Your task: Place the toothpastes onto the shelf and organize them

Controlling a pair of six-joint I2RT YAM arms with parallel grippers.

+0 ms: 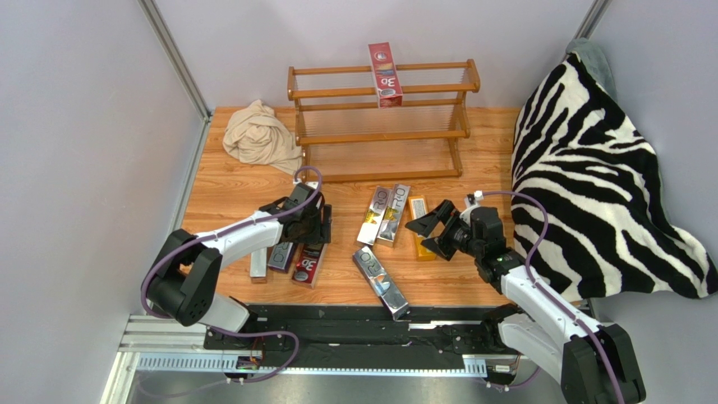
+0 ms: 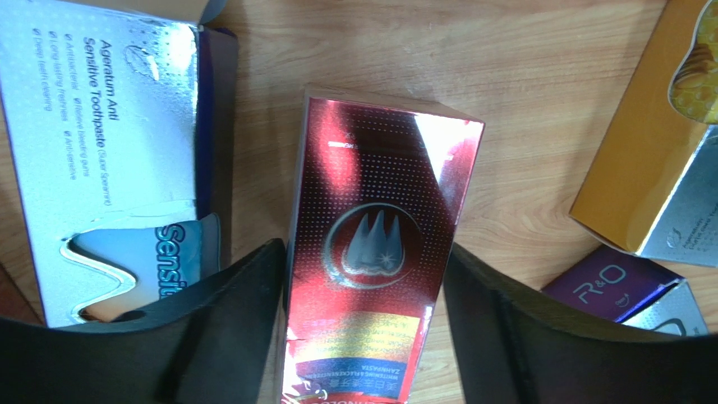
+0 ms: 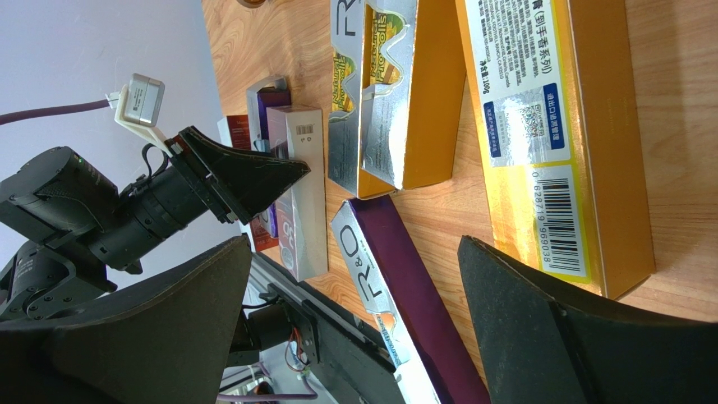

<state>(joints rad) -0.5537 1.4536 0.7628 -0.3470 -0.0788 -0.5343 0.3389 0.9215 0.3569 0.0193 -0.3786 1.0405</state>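
Beige cloth: the beige cloth (image 1: 261, 135) lies bunched at the far-left corner of the bench (image 1: 489, 160), just beside the left end of the shelf (image 1: 421, 135).
Left pincer: the left pincer (image 2: 362, 252) is low over the near-left cluster of toothpastes. One finger stands on each long side of the red carton (image 2: 379, 168), close against it. I cannot tell whether they actually press it.
Crowding on the left: a silver carton (image 2: 101, 151) marked "Sensitive" lies flat just beside the red carton, right next to the outer finger (image 2: 219, 328).
Shelf: it stands at the far edge of the bench. One toothpaste, the shelved carton (image 1: 385, 76), is upright on its upper rails, near the centre.
Centre: a paired set of cartons (image 1: 383, 215) lies flat side by side, touching, in front of the shelf. Nearer the arms, a silver and purple carton (image 1: 381, 282) lies flat and slanted, apart from the others.
Orange carton: the orange carton (image 3: 556, 126) lies flat just right of the pair, its near end partly covered in the top view.
Right pincer: the right pincer (image 1: 425, 231) hovers with its jaws wide apart over the orange carton's near end, holding nothing.
Far right: a zebra blanket (image 1: 590, 168) is heaped along the right edge of the bench, near the right arm.
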